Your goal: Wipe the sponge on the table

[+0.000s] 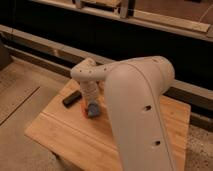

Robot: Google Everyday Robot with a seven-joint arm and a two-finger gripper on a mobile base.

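The table (65, 135) is a light wooden butcher-block top filling the lower half of the camera view. A small blue sponge (94, 110) is held above it near the far middle. My gripper (91, 103) reaches down from the white wrist and seems to hold the sponge. My big white arm (135, 115) covers the right part of the table and hides whatever is behind it.
A black rectangular bar (71, 98) lies just left of the sponge. A thin red-orange item (84, 107) pokes out beside the sponge. Speckled grey floor (20, 95) lies to the left, and a dark wall with rails (60, 50) runs behind the table.
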